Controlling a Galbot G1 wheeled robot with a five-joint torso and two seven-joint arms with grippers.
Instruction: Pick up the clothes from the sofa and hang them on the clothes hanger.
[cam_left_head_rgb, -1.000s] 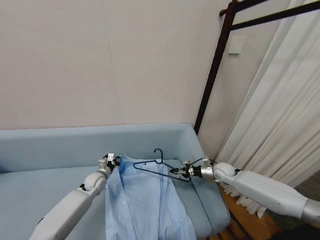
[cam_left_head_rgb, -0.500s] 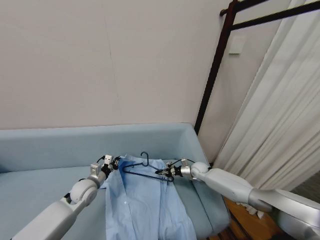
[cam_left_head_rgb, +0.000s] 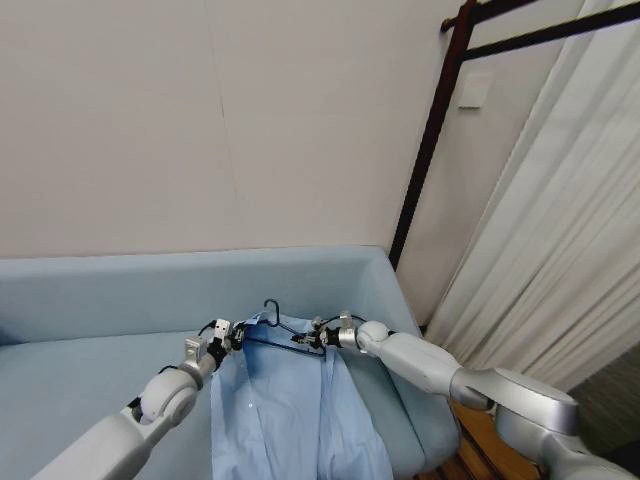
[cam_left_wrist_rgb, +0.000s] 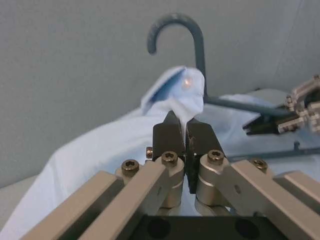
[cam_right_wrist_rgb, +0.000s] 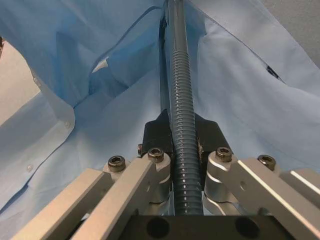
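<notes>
A light blue shirt (cam_left_head_rgb: 290, 410) lies spread on the pale blue sofa (cam_left_head_rgb: 90, 300). My left gripper (cam_left_head_rgb: 232, 338) is shut on the shirt's collar (cam_left_wrist_rgb: 182, 97), pinching the white-lined fabric between its pads. A dark hanger (cam_left_head_rgb: 275, 328) lies across the shirt's neck, hook up (cam_left_wrist_rgb: 187, 35). My right gripper (cam_left_head_rgb: 312, 340) is shut on the hanger's ribbed arm (cam_right_wrist_rgb: 181, 130), which runs into the open shirt (cam_right_wrist_rgb: 100, 90).
A dark wooden clothes rack (cam_left_head_rgb: 440, 110) stands behind the sofa's right end. White curtains (cam_left_head_rgb: 560, 220) hang at the right. A bare wall (cam_left_head_rgb: 200, 120) rises behind the sofa. The sofa seat to the left is open.
My right gripper has carried the hanger leftward, into the shirt's neck near the left gripper. The left gripper still holds the collar.
</notes>
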